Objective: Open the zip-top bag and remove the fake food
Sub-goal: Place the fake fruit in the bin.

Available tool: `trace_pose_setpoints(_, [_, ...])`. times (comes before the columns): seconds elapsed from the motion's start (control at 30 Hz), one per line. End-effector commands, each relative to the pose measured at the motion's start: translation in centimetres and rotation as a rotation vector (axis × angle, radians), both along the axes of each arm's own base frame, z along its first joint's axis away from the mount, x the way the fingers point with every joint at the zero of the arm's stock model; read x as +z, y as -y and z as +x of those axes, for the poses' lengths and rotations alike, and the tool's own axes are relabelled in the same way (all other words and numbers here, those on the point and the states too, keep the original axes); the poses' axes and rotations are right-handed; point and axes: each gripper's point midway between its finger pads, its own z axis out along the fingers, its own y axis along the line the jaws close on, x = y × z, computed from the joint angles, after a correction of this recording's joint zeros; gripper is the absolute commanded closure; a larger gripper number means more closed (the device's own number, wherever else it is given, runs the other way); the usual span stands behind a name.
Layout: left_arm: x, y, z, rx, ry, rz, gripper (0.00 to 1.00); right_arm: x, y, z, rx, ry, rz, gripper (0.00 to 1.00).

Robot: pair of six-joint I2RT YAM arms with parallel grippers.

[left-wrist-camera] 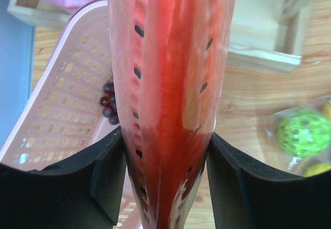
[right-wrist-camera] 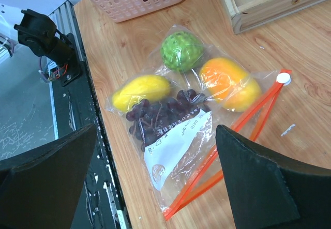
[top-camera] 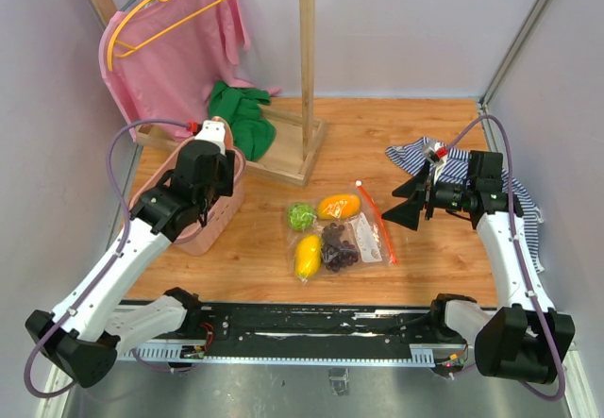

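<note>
My left gripper [left-wrist-camera: 166,136] is shut on a red watermelon slice [left-wrist-camera: 170,58] and holds it above the pink basket [left-wrist-camera: 57,110]; dark grapes [left-wrist-camera: 107,102] lie inside that basket. In the top view this gripper [top-camera: 213,144] hangs over the basket's far end. The zip-top bag [top-camera: 363,239] lies flat mid-table, its orange zip strip [right-wrist-camera: 243,131] parted in two lines. Inside it are a green ball [right-wrist-camera: 181,50], an orange fruit [right-wrist-camera: 227,81], a yellow fruit [right-wrist-camera: 139,90] and a grape bunch [right-wrist-camera: 160,115]. My right gripper [top-camera: 415,201] hovers open, right of the bag, with nothing between its fingers.
A wooden rack [top-camera: 307,59] with a pink shirt [top-camera: 175,41] on a yellow hanger stands at the back left, a green cloth [top-camera: 243,116] on its base. A striped cloth [top-camera: 453,165] lies under my right arm. The black rail [top-camera: 311,324] runs along the near edge.
</note>
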Motion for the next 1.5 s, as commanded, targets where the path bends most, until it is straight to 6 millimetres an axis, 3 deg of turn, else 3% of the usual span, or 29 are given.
trace_pose_setpoints(0.0, [-0.6, -2.6, 0.4, 0.067, -0.041, 0.105, 0.97, 0.1, 0.1, -0.5, 0.017, 0.016, 0.021, 0.02])
trace_pose_setpoints(0.2, [-2.1, -4.9, 0.8, 0.128, -0.093, 0.160, 0.96, -0.1, 0.1, -0.6, 0.019, 0.013, 0.019, 0.02])
trace_pose_setpoints(0.3, [-2.8, -5.7, 0.9, 0.152, -0.112, 0.179, 0.89, -0.2, 0.1, -0.6, 0.016, 0.009, 0.017, 0.02])
trace_pose_setpoints(0.37, [-3.3, -6.3, 0.9, 0.171, -0.125, 0.195, 0.79, -0.2, 0.2, -0.6, 0.014, 0.010, 0.015, 0.02])
trace_pose_setpoints(0.43, [-3.7, -6.8, 0.8, 0.193, -0.136, 0.215, 0.60, -0.2, 0.2, -0.6, 0.012, 0.010, 0.013, 0.02])
trace_pose_setpoints(0.7, [-3.4, -8.5, 0.5, 0.274, -0.122, 0.262, 0.02, -0.3, 0.2, -0.7, 0.011, 0.006, 0.013, 0.02])
trace_pose_setpoints(0.9, [-2.9, -8.2, 0.4, 0.270, -0.112, 0.232, 0.01, -0.3, 0.2, -0.7, 0.012, 0.009, 0.013, 0.02])
trace_pose_setpoints(1.07, [-1.6, -6.0, 0.7, 0.181, -0.058, 0.100, 0.01, -0.3, 0.2, -0.8, 0.012, 0.016, 0.012, 0.02])
trace_pose_setpoints(1.23, [1.0, -0.9, 0.6, -0.027, 0.054, -0.155, 0.01, -0.3, 0.1, -0.9, 0.013, 0.030, 0.009, 0.02])
trace_pose_setpoints(1.47, [4.3, 6.3, -1.5, -0.336, 0.169, -0.536, 0.02, -0.7, 0.4, -0.6, -0.012, 0.054, -0.014, 0.02])
